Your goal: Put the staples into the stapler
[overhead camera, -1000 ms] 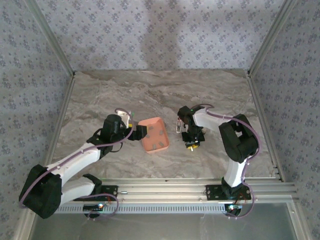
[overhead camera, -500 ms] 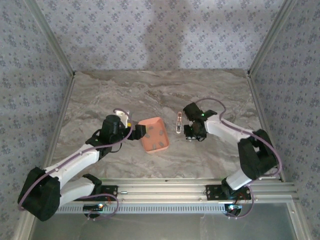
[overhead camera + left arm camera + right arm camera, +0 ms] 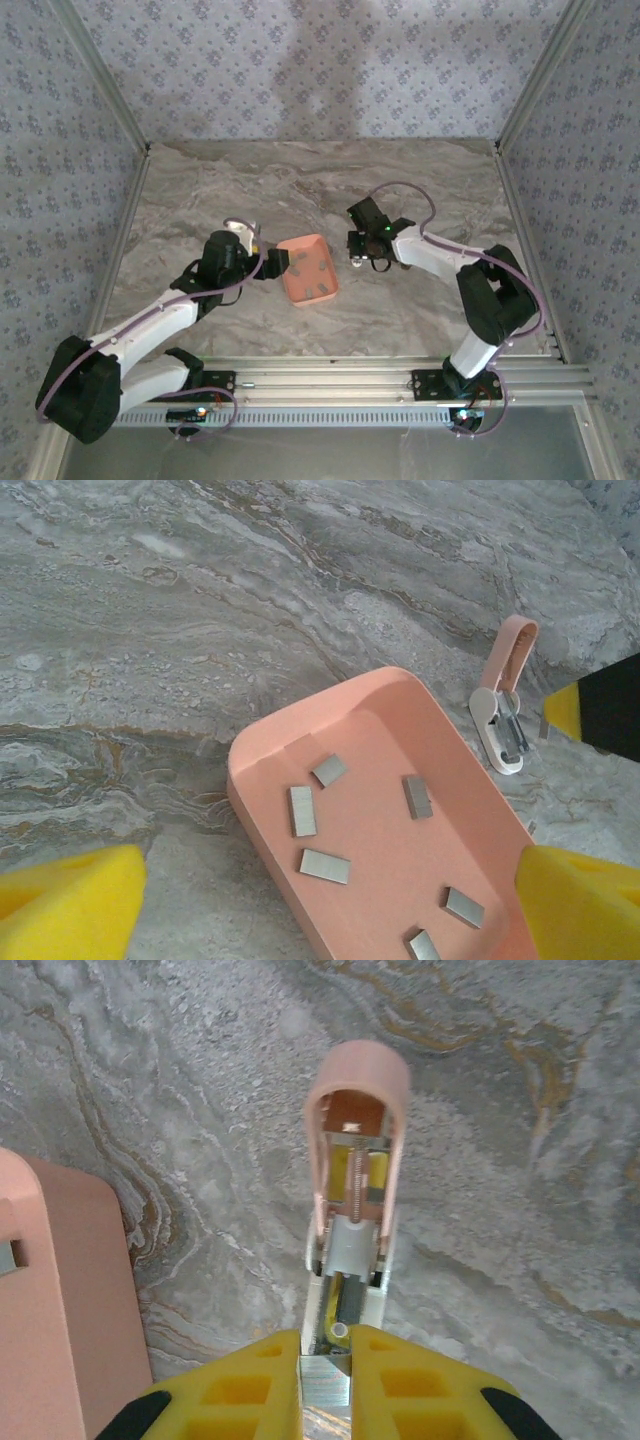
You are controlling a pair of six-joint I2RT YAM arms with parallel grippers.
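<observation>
The staple strip between the right end effector (image 3: 325,1380) fingers is clear of the lower edge; the tray (image 3: 250,770) runs off it.

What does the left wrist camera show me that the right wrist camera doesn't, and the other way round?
Left wrist camera: six small grey staple strips lying loose inside the salmon-orange plastic tray, framed by the wide-open left gripper.
Right wrist camera: a close look into the opened pale pink and white mini stapler, its spring and metal channel exposed, with the right gripper holding a staple strip at its near end.
Both: the stapler lying on the grey marble tabletop beside the tray, apart from it.
</observation>
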